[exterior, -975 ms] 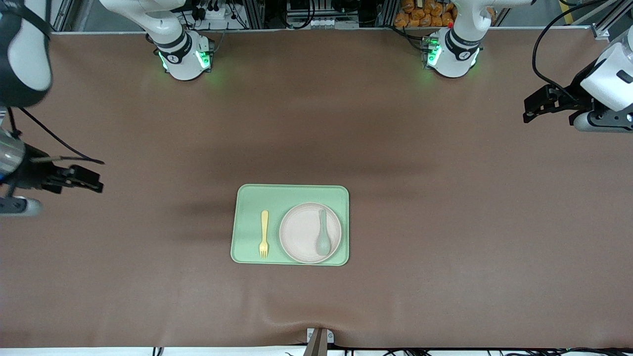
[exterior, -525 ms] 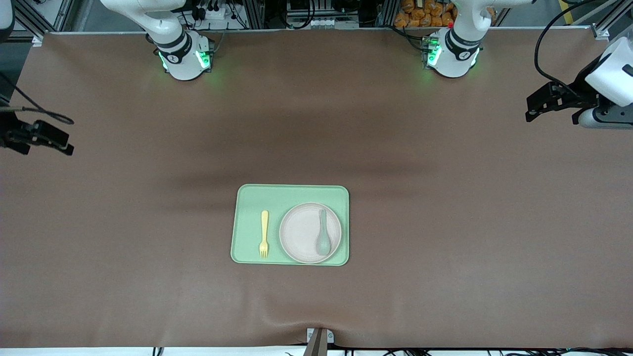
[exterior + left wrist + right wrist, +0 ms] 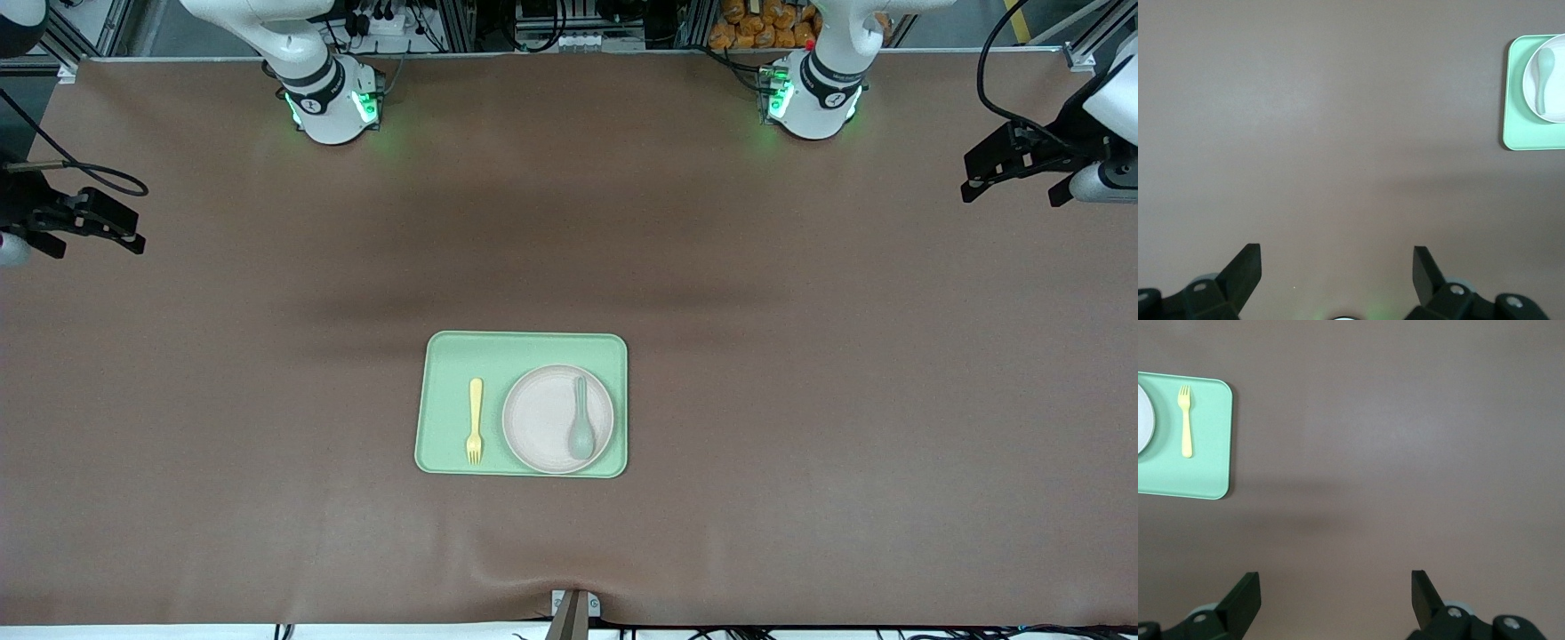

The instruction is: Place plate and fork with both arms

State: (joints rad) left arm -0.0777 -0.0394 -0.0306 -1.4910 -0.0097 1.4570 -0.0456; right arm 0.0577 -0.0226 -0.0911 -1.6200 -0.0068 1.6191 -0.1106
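Observation:
The off-white plate (image 3: 536, 418) lies on the pale-green tray (image 3: 498, 354), at the tray's end toward the left arm. The yellow fork (image 3: 476, 421) lies on the tray beside the plate, tines toward the front camera. My right gripper (image 3: 98, 251) hangs open over the right arm's end of the table, holding nothing. My left gripper (image 3: 1011, 197) hangs open and empty over the left arm's end. The left wrist view shows the left gripper (image 3: 1336, 259) over bare mat, with the plate (image 3: 1558, 93) far off. The right wrist view shows the right gripper (image 3: 1335, 582) and the fork (image 3: 1185, 420).
A grey-green spoon (image 3: 581, 428) lies in the plate. The brown mat (image 3: 800, 400) covers the table around the tray. The arm bases (image 3: 333, 107) stand at the edge farthest from the front camera, with cables and shelving along it. A small bracket (image 3: 573, 609) sits at the nearest edge.
The right gripper has swung toward the bases' edge of the table at its own end. The left gripper has risen a little. Tray, plate, fork and spoon have not moved.

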